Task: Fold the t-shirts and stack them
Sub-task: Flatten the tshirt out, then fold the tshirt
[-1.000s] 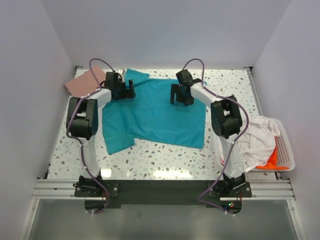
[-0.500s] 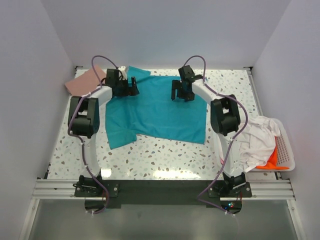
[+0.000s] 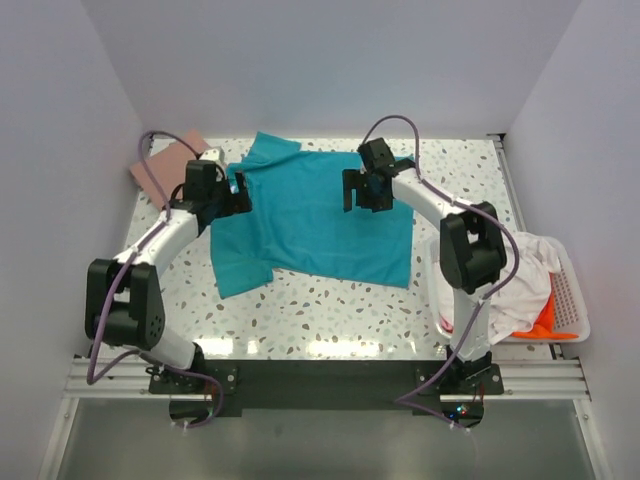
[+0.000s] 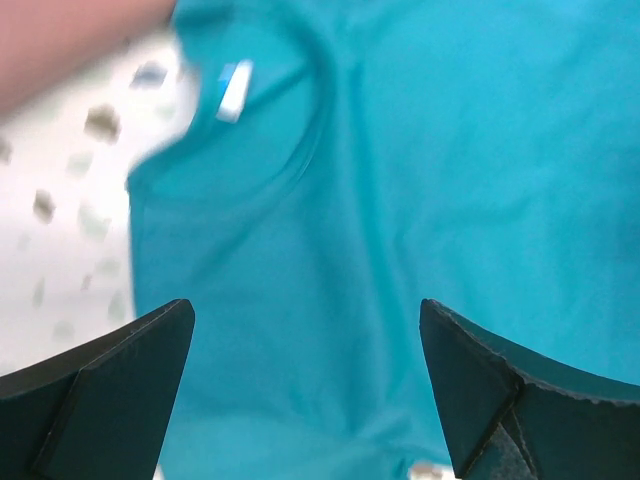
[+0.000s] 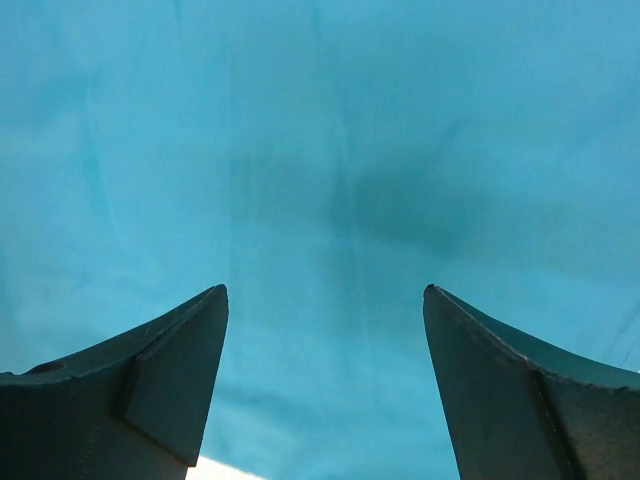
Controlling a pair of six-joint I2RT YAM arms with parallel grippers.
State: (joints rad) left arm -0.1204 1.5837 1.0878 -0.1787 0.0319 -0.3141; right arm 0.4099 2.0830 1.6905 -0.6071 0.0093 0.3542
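The teal t-shirt (image 3: 315, 215) lies spread on the speckled table, one sleeve at the far edge and one at the near left. My left gripper (image 3: 236, 198) is open and empty above its left edge, by the neck hole (image 4: 270, 140) and white label. My right gripper (image 3: 362, 198) is open and empty above its upper right part; its wrist view shows only teal cloth (image 5: 320, 150). A dusty pink t-shirt (image 3: 170, 160) lies folded at the far left. White (image 3: 510, 280) and orange (image 3: 548, 318) t-shirts are heaped in the basket.
A white slotted basket (image 3: 570, 300) stands at the table's right edge beside my right arm. White walls close in the far side and both sides. The arms' mounting rail (image 3: 320, 378) runs along the near edge.
My left arm has swung out to the left and its gripper has drawn back toward me over the shirt's left edge. My right gripper has risen slightly. The shirt lies about as flat as before.
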